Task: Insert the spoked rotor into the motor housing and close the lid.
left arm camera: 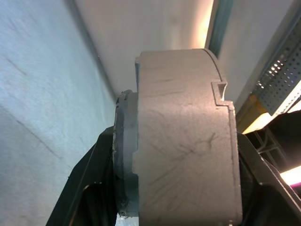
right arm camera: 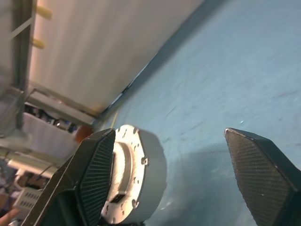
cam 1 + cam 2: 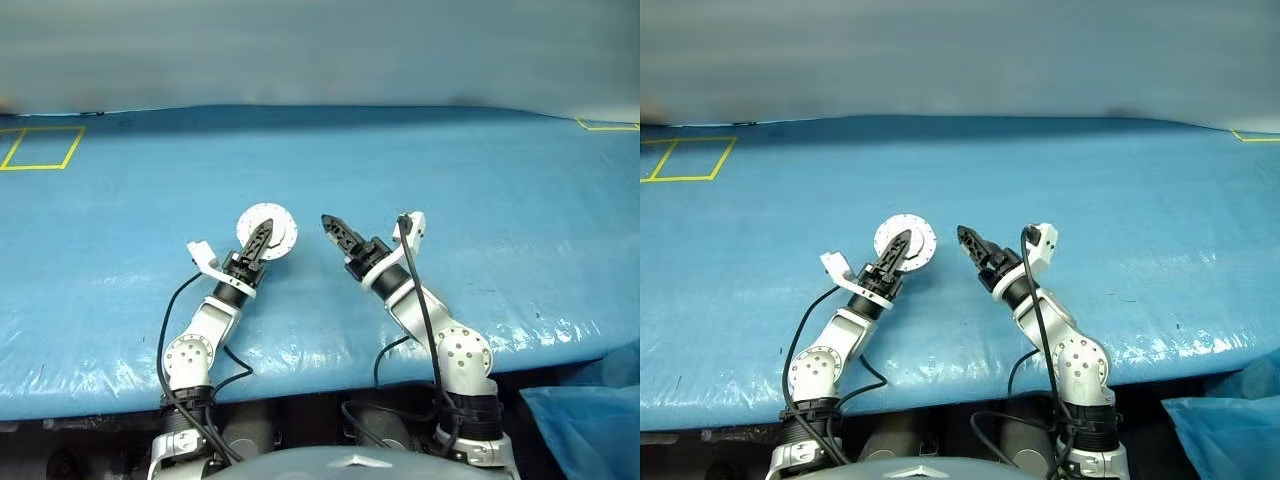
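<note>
Work surface is a table draped in a blue plastic sheet [image 3: 480,180], slightly glossy, wrinkled toward the near edge; yellow tape outlines [image 3: 40,148] sit on it at the far left corner. The motor housing [image 3: 268,231] presents as a round, pale grey metal disc with small holes or notches near its rim and a raised centre. In the left wrist view its side wall [image 1: 183,141] is matte cast metal, finely scratched, with a stepped notch cut in the edge and a darker ring [image 1: 123,155] against one face. Whether the lid is on it, I cannot tell. The left gripper [image 3: 262,236] pinches the housing across its thickness: black fingers flank both faces, and the disc is held roughly flat, above the sheet, out in front of the left arm. The right gripper [image 3: 335,232] stands just to the right of the housing, apart from it, fingers spread wide and empty; their inner pads [image 2: 96,174] show a fine woven texture. From the right wrist view the housing [image 2: 136,174] lies close beside one finger.
</note>
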